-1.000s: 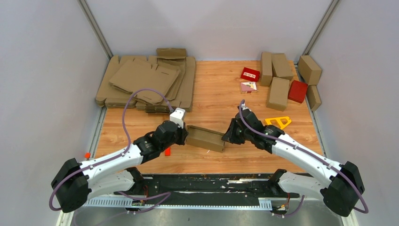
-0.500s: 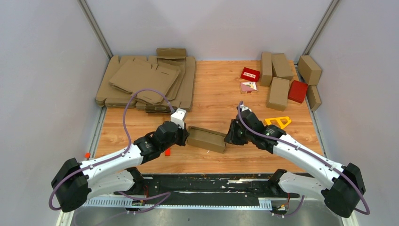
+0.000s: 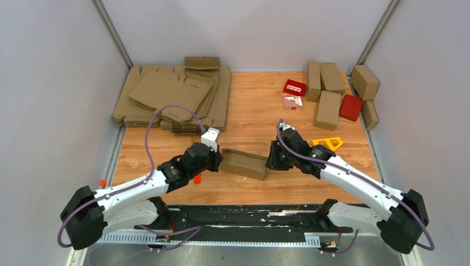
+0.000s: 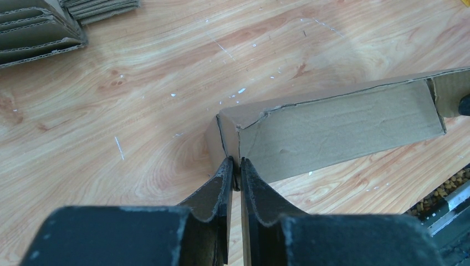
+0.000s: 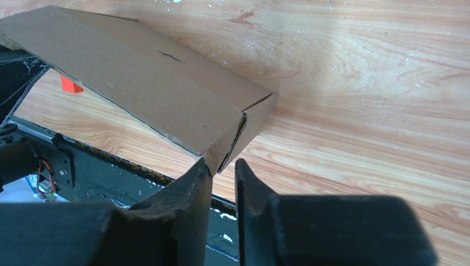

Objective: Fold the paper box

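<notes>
Two arms meet at the plain brown cardboard carton (image 3: pixel 244 163), which lies on the wooden worktop (image 3: pixel 249 105), nearer the arm bases than the stack of flat cardboard blanks (image 3: pixel 172 97).

Left wrist: the left pincer (image 4: pixel 235 162) pinches the carton's end wall facing that stack.

Right wrist: the right pincer (image 5: pixel 221 163) stands narrowly parted and closing at the corner farthest from the stack.

The board looks light and easily crushed, so creased edges are probably the best hold.

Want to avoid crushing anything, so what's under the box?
Only wood table shows around the box; a red piece lies beside its left end. Directly beneath is covered.
</notes>
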Controlling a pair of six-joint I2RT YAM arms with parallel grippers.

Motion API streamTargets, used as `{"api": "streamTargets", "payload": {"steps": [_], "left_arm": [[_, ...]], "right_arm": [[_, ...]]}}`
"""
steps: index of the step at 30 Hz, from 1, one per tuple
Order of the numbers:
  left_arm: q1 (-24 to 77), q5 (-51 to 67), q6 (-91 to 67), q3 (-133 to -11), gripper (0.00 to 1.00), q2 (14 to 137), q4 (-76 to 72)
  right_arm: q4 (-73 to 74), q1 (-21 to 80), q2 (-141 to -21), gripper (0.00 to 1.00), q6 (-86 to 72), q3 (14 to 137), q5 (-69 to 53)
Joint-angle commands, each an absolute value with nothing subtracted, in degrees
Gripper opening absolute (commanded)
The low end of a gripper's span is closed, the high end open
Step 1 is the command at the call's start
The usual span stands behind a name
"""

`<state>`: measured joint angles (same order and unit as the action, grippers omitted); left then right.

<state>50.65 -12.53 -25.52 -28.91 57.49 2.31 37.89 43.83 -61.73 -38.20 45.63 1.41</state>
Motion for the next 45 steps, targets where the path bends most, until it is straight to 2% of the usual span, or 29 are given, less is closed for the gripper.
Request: {"api": "streamTargets", "payload": {"steps": [1,6,11,27,45], "left_arm": [[51.03,-12.48,-25.14,-30.76,0.16,57.12,3.21],[51.06,-12.48,-25.18,-30.75,0.15,57.2,3.03],[51.11,-12.31,-25.31,-30.84,0.15,57.65,2.86],[51.66,-12.65,-25.39,-30.93,0.15,58.29,2.32],[51.77,-13.0,-25.18,-30.78,0.16,57.77,2.72]], "right_arm": [[39.86,44.08,-62.25,0.19,-36.55,47.87,3.22],[37.23,44.07,-62.11,0.07,-37.33,46.83,1.03],[36.89,44.16,-63.61,0.02,-38.28,45.89,-0.04],[33.9,44.08,-61.09,0.0,-45.5,46.06,-2.43],[39.71,44.11,-61.72,0.0,-40.24,46.8,1.77]]}}
